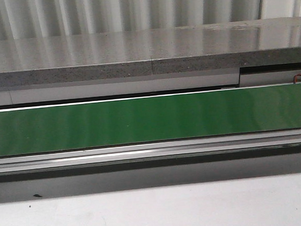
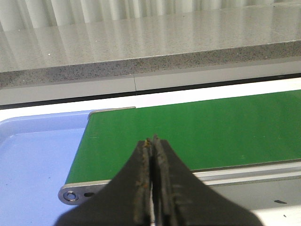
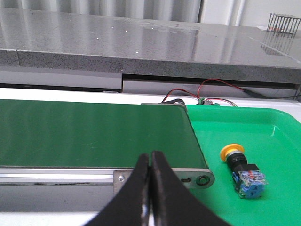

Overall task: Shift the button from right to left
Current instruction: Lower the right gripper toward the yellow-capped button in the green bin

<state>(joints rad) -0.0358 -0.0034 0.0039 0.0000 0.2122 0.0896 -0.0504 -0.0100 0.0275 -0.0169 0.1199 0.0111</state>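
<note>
Green belt [image 1: 151,118] runs across before a grey stone desk [image 1: 135,49], both pincers, left [image 2: 151,141] and right [image 3: 150,155], clenched empty at its near edge, while the button [image 3: 242,170] lies on its side in the green tray [image 3: 282,136] at the belt's right end.

Even, bright light; streaky glare on the grey counter [image 1: 135,47] (front view slightly soft).
</note>
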